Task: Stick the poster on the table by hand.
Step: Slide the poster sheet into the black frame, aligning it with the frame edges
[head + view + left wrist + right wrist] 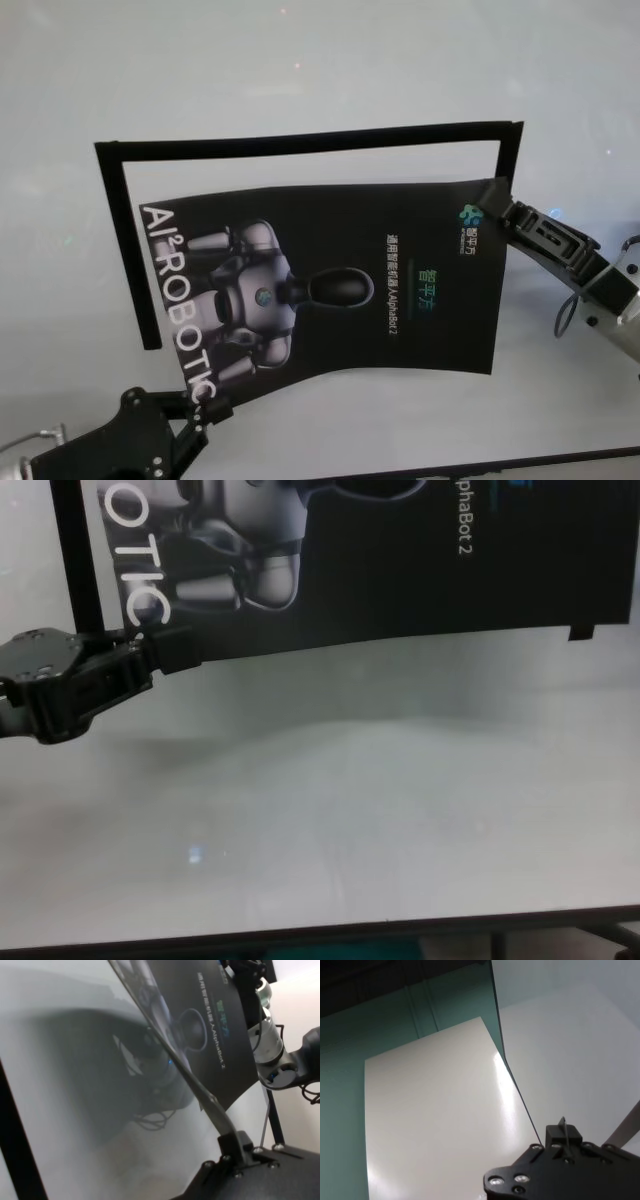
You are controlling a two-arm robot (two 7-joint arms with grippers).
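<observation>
The poster [340, 280] is a black glossy sheet with a grey-white robot and white letters, stretched between both grippers a little above the white table [300, 70]. My left gripper [205, 405] is shut on its near left corner, by the letters "OTIC" [140, 590]. My right gripper [495, 200] is shut on the far right corner. The chest view shows the poster's near edge [400, 635] sagging over its shadow. The left wrist view shows the sheet [210, 1015] rising away from the left gripper [235, 1142]. The poster's pale back [435, 1120] fills the right wrist view beyond the right gripper [563, 1135].
Black tape strips lie on the table as an open frame: a far bar [300, 143], a left bar [135, 260] and a short right piece [510, 150]. The table's dark near edge [300, 938] runs below. The right arm's grey wrist [620, 290] stands at the right.
</observation>
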